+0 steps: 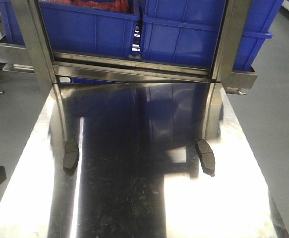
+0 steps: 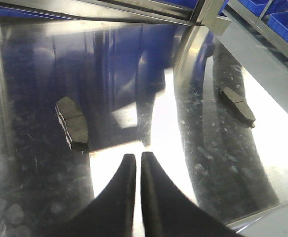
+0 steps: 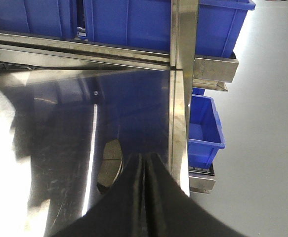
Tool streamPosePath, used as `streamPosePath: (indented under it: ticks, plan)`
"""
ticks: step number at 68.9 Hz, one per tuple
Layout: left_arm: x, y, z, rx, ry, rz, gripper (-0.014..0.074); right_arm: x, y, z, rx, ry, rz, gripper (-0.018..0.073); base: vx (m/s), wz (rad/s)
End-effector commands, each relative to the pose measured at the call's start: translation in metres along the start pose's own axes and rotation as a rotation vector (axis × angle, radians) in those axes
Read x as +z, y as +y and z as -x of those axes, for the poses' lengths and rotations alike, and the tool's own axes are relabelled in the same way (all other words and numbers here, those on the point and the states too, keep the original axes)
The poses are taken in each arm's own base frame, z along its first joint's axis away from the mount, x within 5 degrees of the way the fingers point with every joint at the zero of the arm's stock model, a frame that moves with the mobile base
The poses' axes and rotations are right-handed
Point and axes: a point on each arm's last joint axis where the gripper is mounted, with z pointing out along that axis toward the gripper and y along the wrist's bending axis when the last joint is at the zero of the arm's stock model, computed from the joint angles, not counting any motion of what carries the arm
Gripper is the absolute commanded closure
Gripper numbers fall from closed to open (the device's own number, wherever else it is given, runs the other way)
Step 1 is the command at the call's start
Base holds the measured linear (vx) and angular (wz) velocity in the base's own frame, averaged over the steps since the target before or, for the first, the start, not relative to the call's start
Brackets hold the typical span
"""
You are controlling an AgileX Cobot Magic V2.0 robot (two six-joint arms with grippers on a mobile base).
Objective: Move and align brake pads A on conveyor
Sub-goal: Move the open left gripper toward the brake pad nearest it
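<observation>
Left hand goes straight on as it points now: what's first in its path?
Probably bare steel table, between the left brake pad and the right brake pad; neither lies in line. Depth unclear.

Harsh white glare on steel table (image 1: 233, 198); dark blue reflections mid-surface; wrist views soft, edges perhaps slightly warped.

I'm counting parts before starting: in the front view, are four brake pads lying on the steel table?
No: only two lie on the steel table, the left brake pad and the right brake pad.
</observation>
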Motion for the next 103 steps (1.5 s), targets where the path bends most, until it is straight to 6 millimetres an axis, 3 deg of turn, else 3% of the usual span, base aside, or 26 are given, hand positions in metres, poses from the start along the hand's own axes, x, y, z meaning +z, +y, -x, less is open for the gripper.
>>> streamPosePath:
  ticks: [1, 103]
  plan:
    - [-0.0042, -0.0061, 0.0123, 0.000, -0.080, -0.047, 0.0603, -0.0022, 0.0006, 0.0146, -0.021, -0.095, 0.004, 0.0568, 0.05, 0.02]
    - [-0.0042, -0.0061, 0.0123, 0.000, -0.080, -0.047, 0.0603, -0.0022, 0.0006, 0.0146, -0.021, -0.095, 0.004, 0.0568, 0.02, -0.01]
